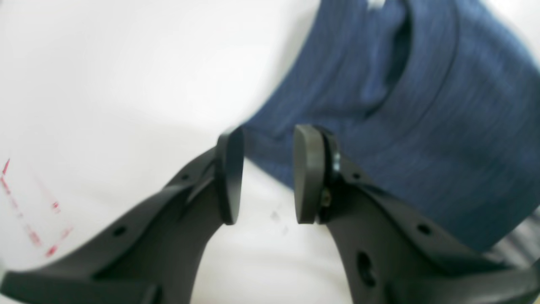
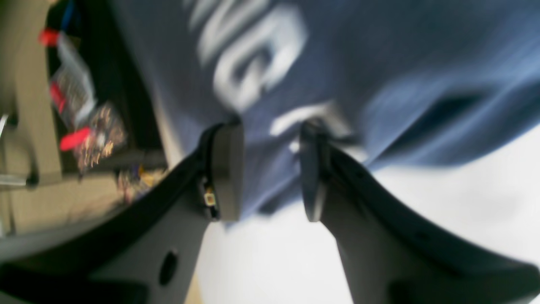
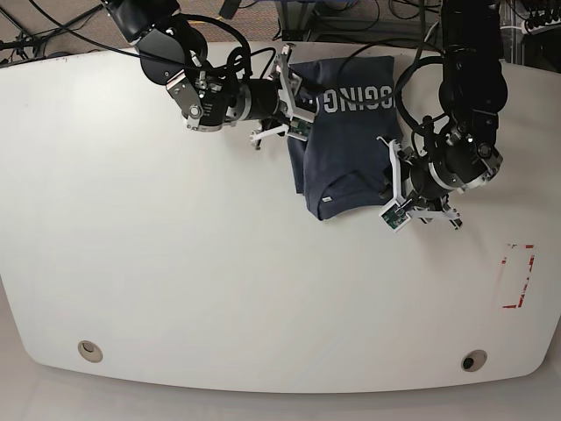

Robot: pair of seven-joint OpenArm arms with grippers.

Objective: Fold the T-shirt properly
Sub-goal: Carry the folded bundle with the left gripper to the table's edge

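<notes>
The T-shirt (image 3: 346, 132) lies folded into a dark blue slab at the table's back middle, with white lettering across its far part. My right gripper (image 3: 294, 101) is at the shirt's left edge. In the right wrist view it (image 2: 270, 169) is open, and the blurred lettered T-shirt (image 2: 379, 63) shows just beyond and between its pads. My left gripper (image 3: 390, 184) is at the shirt's right near corner. In the left wrist view it (image 1: 268, 175) is open over the white table, with the T-shirt (image 1: 422, 126) edge just past its fingertips.
A red marked rectangle (image 3: 517, 276) sits on the white table (image 3: 175, 263) at the right and shows as red marks (image 1: 33, 211) in the left wrist view. Cables and gear (image 3: 351, 17) crowd the back edge. Two round holes (image 3: 88, 350) (image 3: 473, 360) lie near the front edge.
</notes>
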